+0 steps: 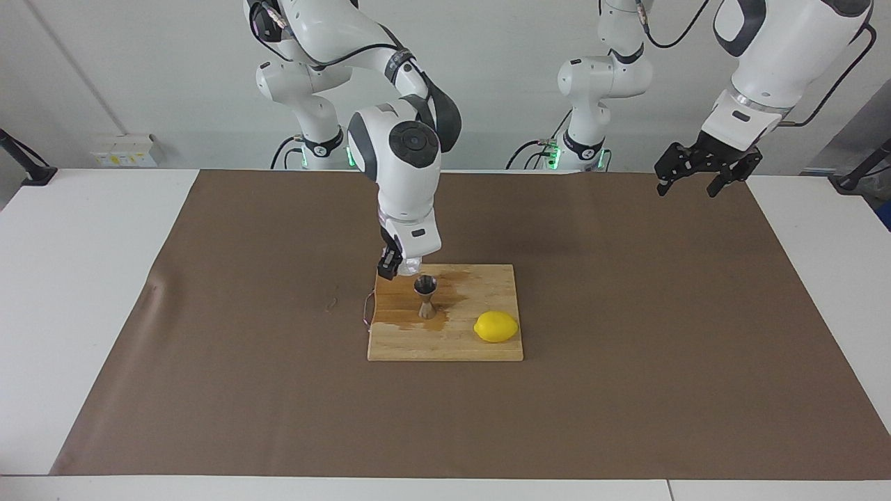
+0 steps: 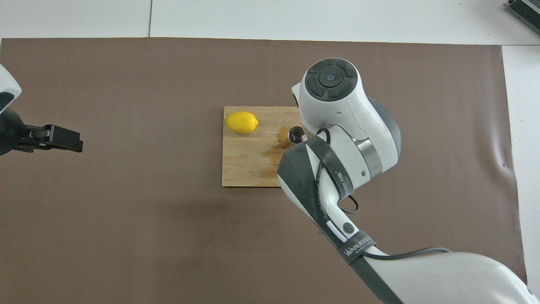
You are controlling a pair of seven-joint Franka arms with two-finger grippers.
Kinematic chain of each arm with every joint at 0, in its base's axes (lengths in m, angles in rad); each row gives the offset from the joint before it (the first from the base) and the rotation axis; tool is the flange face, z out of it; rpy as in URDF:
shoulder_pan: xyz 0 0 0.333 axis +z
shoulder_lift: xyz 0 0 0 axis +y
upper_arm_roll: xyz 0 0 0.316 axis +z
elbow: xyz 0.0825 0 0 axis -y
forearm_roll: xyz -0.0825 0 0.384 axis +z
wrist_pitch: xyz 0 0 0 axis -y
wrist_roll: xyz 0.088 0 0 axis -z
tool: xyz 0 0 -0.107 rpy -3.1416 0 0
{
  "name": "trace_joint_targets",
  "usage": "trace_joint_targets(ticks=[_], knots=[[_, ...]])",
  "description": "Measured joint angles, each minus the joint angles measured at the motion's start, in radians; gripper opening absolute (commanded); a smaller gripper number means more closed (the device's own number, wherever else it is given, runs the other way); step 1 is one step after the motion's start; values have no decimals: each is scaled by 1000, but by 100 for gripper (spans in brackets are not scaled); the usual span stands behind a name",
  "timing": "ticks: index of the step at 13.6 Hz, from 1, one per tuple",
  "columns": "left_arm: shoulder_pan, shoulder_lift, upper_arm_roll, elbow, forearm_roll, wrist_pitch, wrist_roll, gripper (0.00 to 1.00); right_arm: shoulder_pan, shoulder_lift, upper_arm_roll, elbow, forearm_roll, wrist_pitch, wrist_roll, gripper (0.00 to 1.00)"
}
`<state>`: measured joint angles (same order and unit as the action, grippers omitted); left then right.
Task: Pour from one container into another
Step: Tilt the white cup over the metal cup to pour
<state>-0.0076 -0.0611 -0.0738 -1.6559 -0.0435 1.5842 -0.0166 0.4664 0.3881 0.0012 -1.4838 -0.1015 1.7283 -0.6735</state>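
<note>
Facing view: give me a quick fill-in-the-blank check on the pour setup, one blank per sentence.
1. The right gripper holds the clear cup over the ____ on the cutting board.
2. The yellow fruit on the board is a ____.
3. The left gripper waits in the air with its fingers ____.
4. Around the jigger, the board's wood looks ____.

Missing words: jigger; lemon; open; wet

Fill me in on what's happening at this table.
The right gripper holds a small clear cup just above a steel jigger, which stands on a wooden cutting board; this is a pour from cup to jigger. The board is wet and stained around the jigger. A lemon lies on the same board, toward the left arm's end. The left gripper waits, jaws open, over the brown mat.
</note>
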Motion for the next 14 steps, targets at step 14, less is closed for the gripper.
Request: trace_joint_targets(ticks=[14], knots=[[0, 0, 0, 0, 0, 0, 0, 100, -46, 20, -2, -6, 160, 146, -45, 42]])
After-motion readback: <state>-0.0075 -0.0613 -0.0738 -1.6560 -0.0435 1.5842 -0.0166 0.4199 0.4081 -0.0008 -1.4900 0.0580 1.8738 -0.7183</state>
